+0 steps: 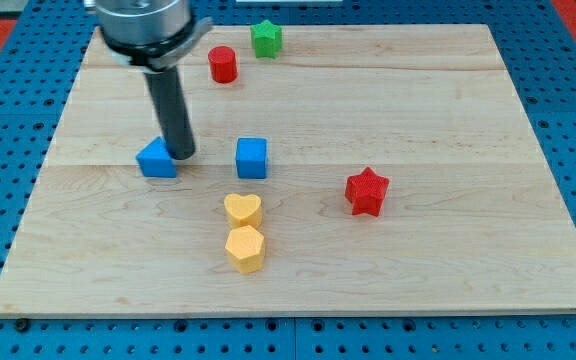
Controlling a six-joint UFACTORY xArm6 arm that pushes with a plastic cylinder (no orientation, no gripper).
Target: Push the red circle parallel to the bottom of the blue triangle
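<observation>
Camera view: my tip (182,155) rests on the counter (448,110) just right of the blue triangle (156,159). The end effector is a bare rod holding nothing. The red circle (223,64) sits near the view's top, well apart. The push looks unstarted.

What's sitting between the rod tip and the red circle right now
Nothing visible. My tip sits right beside the blue triangle, and the board between it and the red circle is bare wood.
</observation>
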